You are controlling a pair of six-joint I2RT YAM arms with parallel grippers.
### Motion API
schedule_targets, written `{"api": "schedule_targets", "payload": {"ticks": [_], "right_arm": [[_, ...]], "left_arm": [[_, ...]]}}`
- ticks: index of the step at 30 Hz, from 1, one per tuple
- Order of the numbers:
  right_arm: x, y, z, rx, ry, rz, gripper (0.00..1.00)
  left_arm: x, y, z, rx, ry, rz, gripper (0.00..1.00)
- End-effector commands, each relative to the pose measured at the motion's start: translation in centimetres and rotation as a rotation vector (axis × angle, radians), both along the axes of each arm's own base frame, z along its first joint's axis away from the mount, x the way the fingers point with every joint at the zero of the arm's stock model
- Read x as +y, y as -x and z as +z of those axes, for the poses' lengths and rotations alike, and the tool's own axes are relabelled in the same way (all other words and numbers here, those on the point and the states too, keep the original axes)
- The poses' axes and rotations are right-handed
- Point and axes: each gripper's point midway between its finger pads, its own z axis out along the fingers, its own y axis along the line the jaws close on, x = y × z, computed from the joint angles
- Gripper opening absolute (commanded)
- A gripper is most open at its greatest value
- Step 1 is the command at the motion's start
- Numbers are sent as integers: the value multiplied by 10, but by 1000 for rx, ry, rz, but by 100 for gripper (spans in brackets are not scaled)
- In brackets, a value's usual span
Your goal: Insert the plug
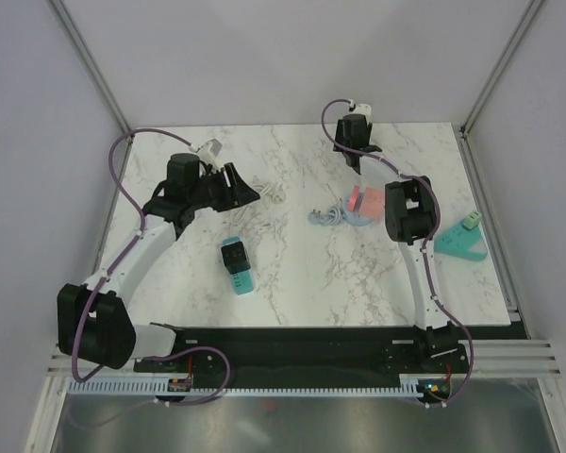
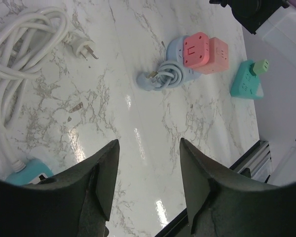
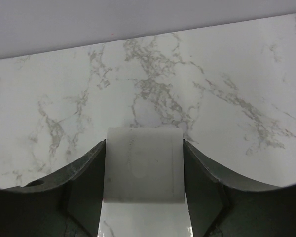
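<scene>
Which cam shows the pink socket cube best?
Left wrist: the pink socket cube is large and unobstructed, slots facing the camera, beside a coiled blue cable. Top external shows it small, close to the right arm. Right wrist misses it.

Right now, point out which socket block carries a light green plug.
The teal wedge by the table's right edge; the plug sits on top. The pink cube and the teal strip carry none.

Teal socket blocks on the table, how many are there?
2: one teal plastic socket block left of centre, another near the right edge, carrying a green plug. None looks hidden.
</scene>
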Motion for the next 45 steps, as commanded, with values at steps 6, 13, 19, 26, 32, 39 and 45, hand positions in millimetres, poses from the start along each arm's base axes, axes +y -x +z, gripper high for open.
{"api": "schedule_targets", "payload": {"ticks": [6,13,19,26,32,39,45], "right_arm": [[112,47,42,26,29,478,30],[147,114,104,-63,102,714,5],[154,199,155,-168,56,925,0],[174,314,184,-210,22,1156,0],[181,367,213,-283,-10,1235,0],[184,397,243,-385,-3,1269,0],[186,404,249,-417,10,1285,0]], "left_arm": [[7,11,43,-128,6,3,69],[30,0,30,-1,20,44,75],[38,-7,21,14,54,-51,73],[5,-3,54,1,184,-260,74],[-30,14,74,-6,231,-399,74],[-58,49,54,85,256,-497,74],[-79,63,58,116,327,-556,75]]}}
